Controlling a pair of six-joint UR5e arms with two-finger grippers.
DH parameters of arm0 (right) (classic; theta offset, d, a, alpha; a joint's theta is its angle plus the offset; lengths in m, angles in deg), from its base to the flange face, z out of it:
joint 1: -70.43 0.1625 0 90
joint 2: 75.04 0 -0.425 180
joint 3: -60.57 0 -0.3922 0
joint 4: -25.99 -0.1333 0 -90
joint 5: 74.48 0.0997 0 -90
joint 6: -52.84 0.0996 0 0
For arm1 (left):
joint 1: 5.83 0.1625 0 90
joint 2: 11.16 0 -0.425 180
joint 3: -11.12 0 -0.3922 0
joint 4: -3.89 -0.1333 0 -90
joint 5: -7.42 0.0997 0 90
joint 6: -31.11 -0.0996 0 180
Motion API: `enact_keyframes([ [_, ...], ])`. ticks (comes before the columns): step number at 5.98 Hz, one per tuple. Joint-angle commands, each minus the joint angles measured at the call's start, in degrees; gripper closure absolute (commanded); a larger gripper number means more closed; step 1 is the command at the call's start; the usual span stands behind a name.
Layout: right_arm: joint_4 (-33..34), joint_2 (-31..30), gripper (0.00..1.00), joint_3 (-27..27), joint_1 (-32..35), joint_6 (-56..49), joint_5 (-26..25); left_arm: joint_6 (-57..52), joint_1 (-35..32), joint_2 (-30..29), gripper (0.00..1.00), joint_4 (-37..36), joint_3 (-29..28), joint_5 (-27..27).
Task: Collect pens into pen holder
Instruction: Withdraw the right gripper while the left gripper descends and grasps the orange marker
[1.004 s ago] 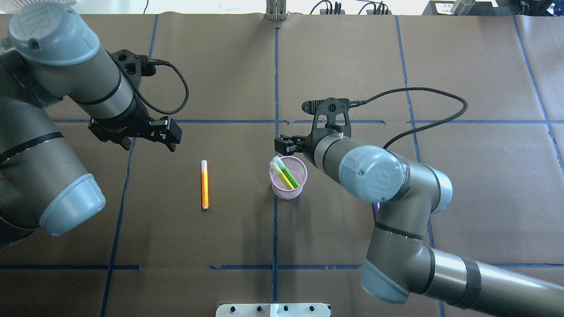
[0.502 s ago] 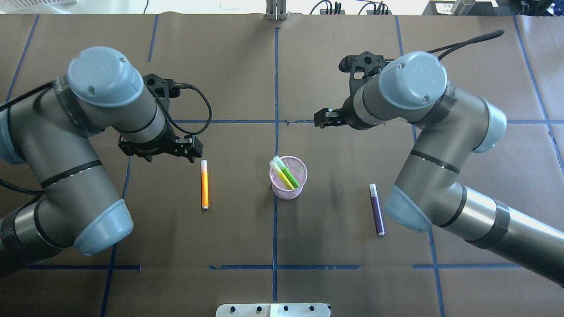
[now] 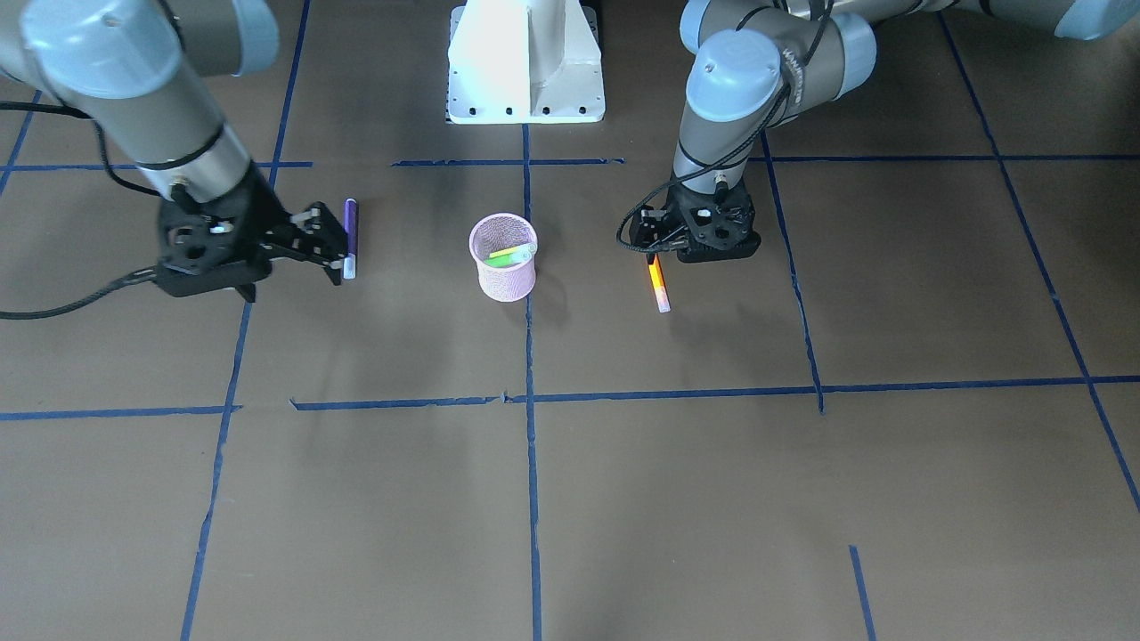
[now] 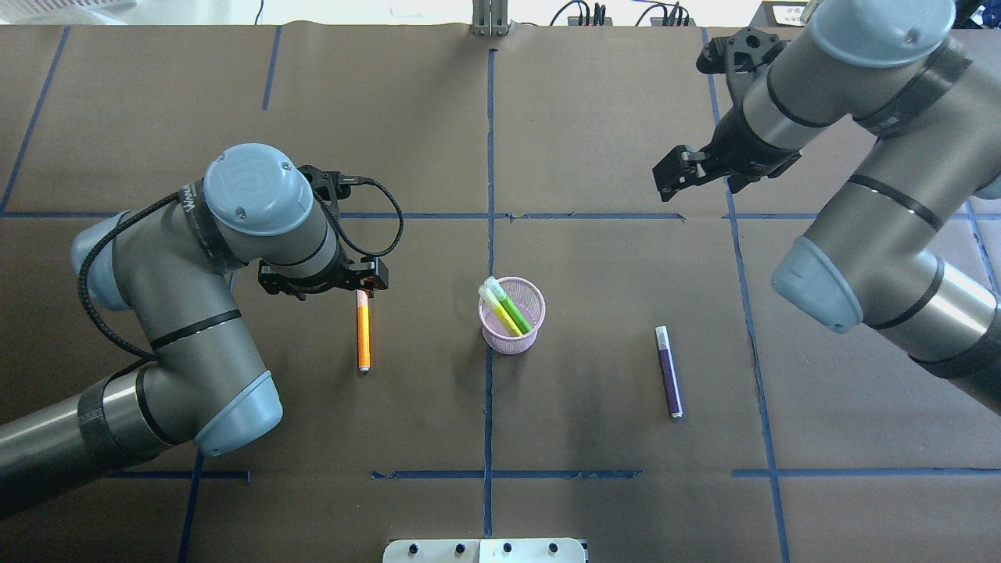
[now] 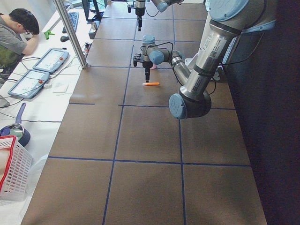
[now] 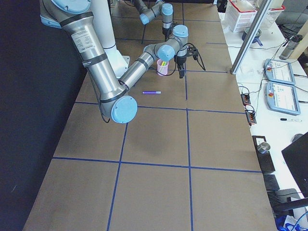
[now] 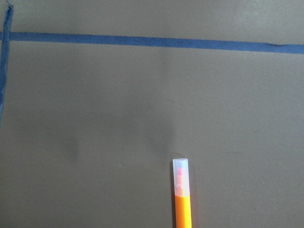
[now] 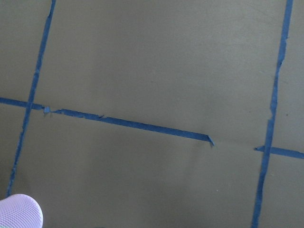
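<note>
Both arms have shifted in the last half second: the left claw [image 4: 364, 288] has come from beside the orange pen [image 4: 364, 338] to over its pale cap end; the right claw [image 4: 671, 173] has drawn back toward the desk's far right, well apart from the pen holder [image 4: 512, 335]; pens and holder lie unmoved.

Left claw: fingers spread wide above the orange pen. Right claw: fingers spread and holding nothing (front view).

Holder: upright near the desk's centre, with two yellow-green pens [image 4: 510, 310] leaning inside, caps up. Purple pen [image 4: 669, 381]: flat on the desk to the holder's right, apart from it. Orange pen: flat to the holder's left.

Surface: brown desk [image 4: 602, 109] marked into squares by blue tape [image 4: 490, 141], ragged in places.

Room: a white side table [image 5: 33, 112] along the operators' edge carries two control tablets [image 5: 49, 59] and a white basket [image 5: 11, 176]; a person [image 5: 14, 37] sits there.
</note>
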Motion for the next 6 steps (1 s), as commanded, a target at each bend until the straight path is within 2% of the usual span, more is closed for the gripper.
enact_keyframes([
  [1,0.39,-2.95,0.00,-1.48,2.12,-4.27,1.37,1.52,1.22,-0.64,0.13,4.02,-4.67,0.61],
  [2,0.39,-2.96,0.00,-1.57,2.12,-4.28,1.37,4.31,1.32,-0.81,0.21,9.10,-7.48,0.69],
  [4,0.39,-3.22,0.00,-1.75,2.12,-4.28,1.37,4.43,1.32,-1.70,0.32,10.38,-9.62,0.70],
  [6,0.39,-3.40,0.00,-1.75,2.12,-4.37,1.37,4.26,1.84,-1.70,0.37,10.39,-10.06,0.70],
])
